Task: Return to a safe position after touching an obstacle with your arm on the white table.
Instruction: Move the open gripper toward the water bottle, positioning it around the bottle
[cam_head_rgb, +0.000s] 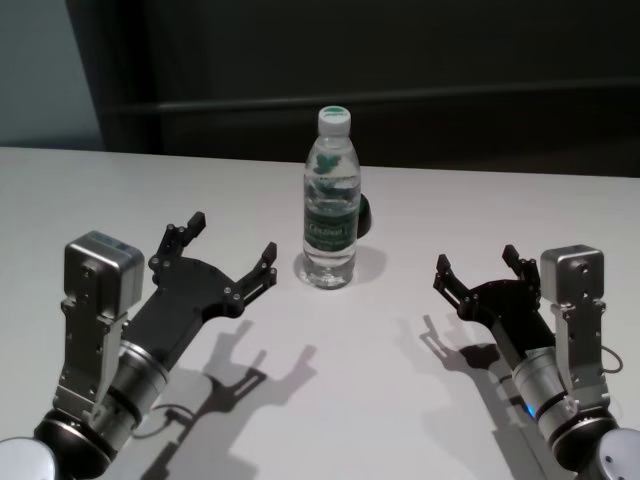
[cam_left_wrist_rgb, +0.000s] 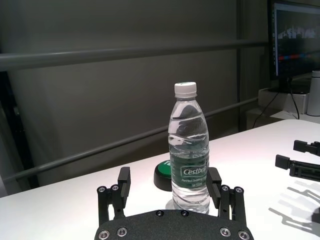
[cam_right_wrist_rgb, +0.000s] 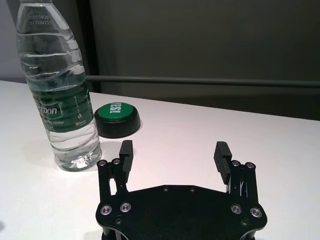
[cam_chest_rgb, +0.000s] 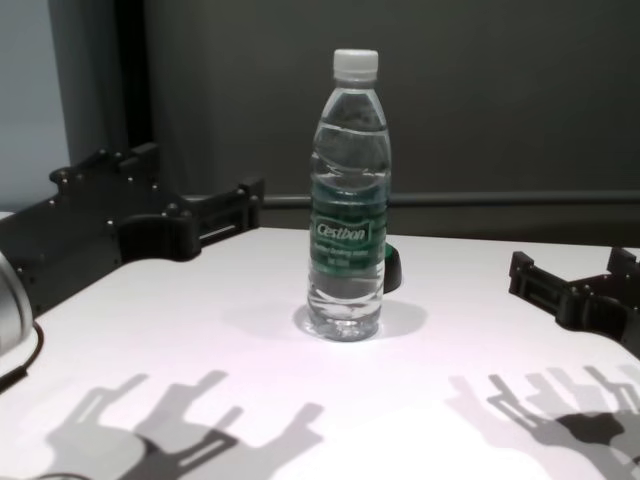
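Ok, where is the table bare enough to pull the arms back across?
Bare white table lies between the open left gripper and open right gripper, in front of the water bottle. The far corners are bare too. It is crowded only behind the bottle, where the green button sits.

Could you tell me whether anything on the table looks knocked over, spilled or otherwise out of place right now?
Nothing stands out. The water bottle stands upright and capped on the white table, with no spill around it. A green-topped button sits just behind it. The left pincer and right pincer are both open, clear of the bottle.
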